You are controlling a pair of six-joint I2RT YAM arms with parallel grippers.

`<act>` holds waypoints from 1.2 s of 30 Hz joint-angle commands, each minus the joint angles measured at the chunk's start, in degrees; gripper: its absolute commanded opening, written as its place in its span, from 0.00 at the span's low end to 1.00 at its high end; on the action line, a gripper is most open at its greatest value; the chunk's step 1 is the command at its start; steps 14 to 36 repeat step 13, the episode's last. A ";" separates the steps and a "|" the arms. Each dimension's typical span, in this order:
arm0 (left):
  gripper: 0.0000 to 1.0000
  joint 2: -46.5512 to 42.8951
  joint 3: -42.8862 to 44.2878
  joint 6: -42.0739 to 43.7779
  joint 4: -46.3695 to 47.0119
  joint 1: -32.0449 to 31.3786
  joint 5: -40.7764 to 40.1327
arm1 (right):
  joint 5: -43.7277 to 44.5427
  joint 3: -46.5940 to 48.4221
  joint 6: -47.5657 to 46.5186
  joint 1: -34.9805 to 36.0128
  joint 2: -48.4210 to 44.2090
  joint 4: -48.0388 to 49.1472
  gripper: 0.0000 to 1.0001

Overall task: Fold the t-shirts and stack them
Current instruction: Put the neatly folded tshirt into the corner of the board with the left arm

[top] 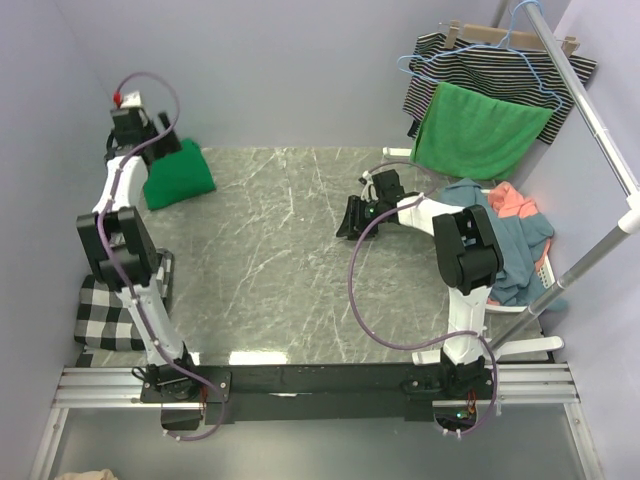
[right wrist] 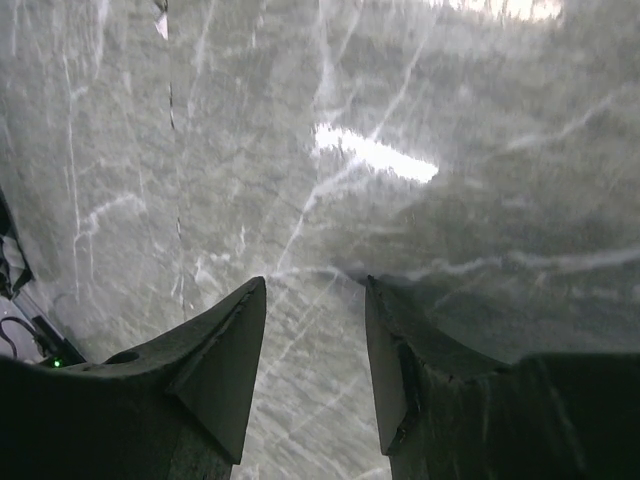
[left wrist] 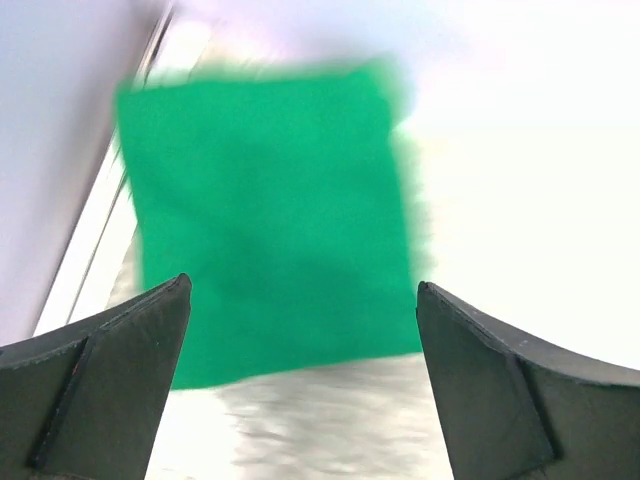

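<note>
top view: bright, even, sharp, faint soft shadows | left wrist: heavy blur, green t-shirt smeared at its edges, far right blown out white | right wrist: dimmer, sharp, glare streak on marble table

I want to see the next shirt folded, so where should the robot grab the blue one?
Probably the crumpled edge of the blue t-shirt nearest the table's middle, coming from above on that side with the right tool. The coral t-shirt lies on its far part, and that bunched edge gives folds to pinch.
</note>
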 commanded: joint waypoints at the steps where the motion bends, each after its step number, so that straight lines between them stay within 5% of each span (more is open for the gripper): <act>1: 0.99 -13.00 -4.56 -2.99 4.63 -4.23 -3.98 | 0.18 -1.85 -0.29 -0.07 -5.49 1.21 0.52; 8: 1.00 -30.33 -25.55 -7.21 8.04 -16.08 -3.18 | 9.21 -4.65 -0.37 0.63 -11.99 1.30 0.54; 13: 1.00 -45.61 -43.23 -9.75 15.52 -24.45 -7.15 | 34.38 -9.57 -3.19 4.14 -23.85 3.32 0.73; 36: 1.00 -45.61 -43.23 -9.75 15.52 -24.45 -7.15 | 34.38 -9.57 -3.19 4.14 -23.85 3.32 0.73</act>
